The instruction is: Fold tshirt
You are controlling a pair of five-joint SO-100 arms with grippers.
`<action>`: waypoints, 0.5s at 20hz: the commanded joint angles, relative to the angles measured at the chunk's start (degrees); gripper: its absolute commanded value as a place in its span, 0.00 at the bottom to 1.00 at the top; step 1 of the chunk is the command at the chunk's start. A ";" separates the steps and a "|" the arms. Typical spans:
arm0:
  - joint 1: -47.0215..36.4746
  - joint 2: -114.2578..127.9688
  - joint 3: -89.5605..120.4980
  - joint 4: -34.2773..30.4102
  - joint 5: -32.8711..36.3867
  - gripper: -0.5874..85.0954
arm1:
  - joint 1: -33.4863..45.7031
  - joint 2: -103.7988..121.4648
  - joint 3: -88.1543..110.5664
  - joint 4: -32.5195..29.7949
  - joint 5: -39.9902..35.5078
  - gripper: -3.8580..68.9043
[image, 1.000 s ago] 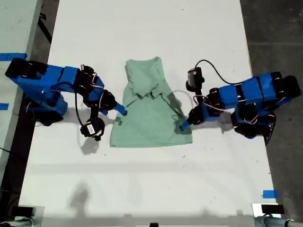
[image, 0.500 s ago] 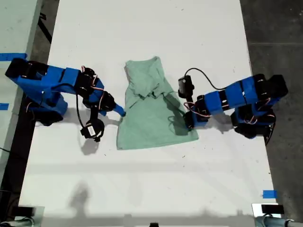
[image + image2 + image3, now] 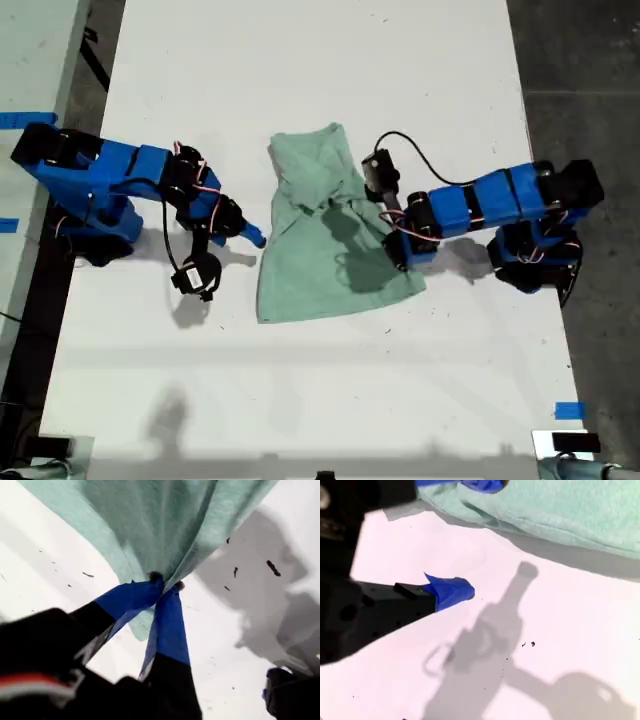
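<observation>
Exterior and wrist views: the pale mint-green tshirt [image 3: 325, 235] is lying partly bunched at the middle of the white table [image 3: 300, 60]. My first gripper [image 3: 162, 586], on the arm at the exterior view's right, is pinching a gathered fold of the tshirt between closed blue tips. My second gripper [image 3: 470, 535] is standing with jaws parted beside the tshirt's edge, holding nothing
</observation>
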State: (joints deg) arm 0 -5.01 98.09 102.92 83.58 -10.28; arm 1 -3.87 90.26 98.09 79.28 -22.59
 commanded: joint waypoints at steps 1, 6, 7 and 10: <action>0.70 3.60 -0.53 -1.14 -0.35 0.35 | -1.32 -3.87 -9.76 0.09 0.18 0.03; 0.79 3.69 -0.53 -1.14 -0.35 0.35 | -4.66 -24.17 -27.77 -4.83 6.06 0.03; 0.79 3.69 -0.53 -1.32 -0.44 0.35 | -5.36 -28.13 -30.85 -6.77 6.94 0.03; 0.79 3.69 -0.53 -2.02 -0.44 0.35 | -6.68 -36.91 -37.35 -11.34 6.86 0.29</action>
State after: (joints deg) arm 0 -5.01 98.09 102.92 82.79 -10.28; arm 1 -9.05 55.20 67.06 70.66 -16.61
